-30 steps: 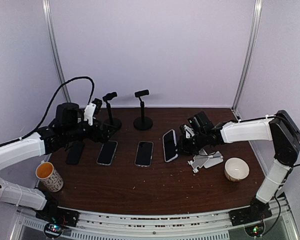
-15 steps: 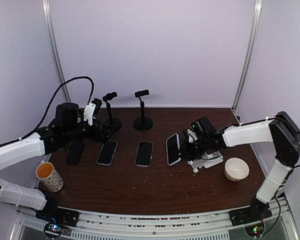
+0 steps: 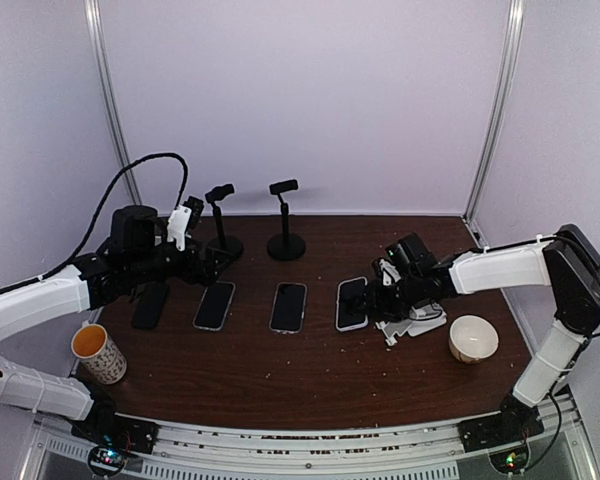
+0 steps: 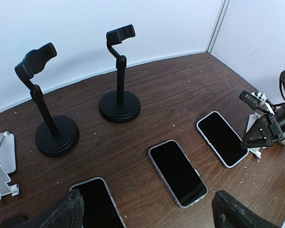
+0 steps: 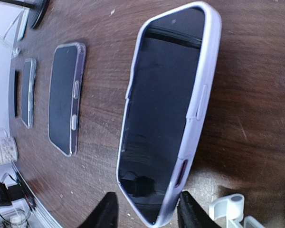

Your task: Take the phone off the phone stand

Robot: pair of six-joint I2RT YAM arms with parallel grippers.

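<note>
The right gripper [image 5: 146, 211] is pictured partly parted astride the near end of the phone [image 5: 164, 114]; contact cannot be told. The phone is laid flat, screen up, on the table [image 3: 280, 380], just beside the white phone stand [image 3: 417, 322]. A stiff, light, breakable slab is presumed, best taken across its cased long edges.

Dark brown worktop [image 3: 310, 370], faintly wood-grained, flecked with pale crumbs; the phone [image 3: 352, 303] black-screened in a pale lilac case; just right of it a white phone stand [image 3: 415, 322]; further right a cream bowl [image 3: 473, 338]; far left, a paper cup [image 3: 98, 353], orange inside, white with small dark markings outside.
</note>
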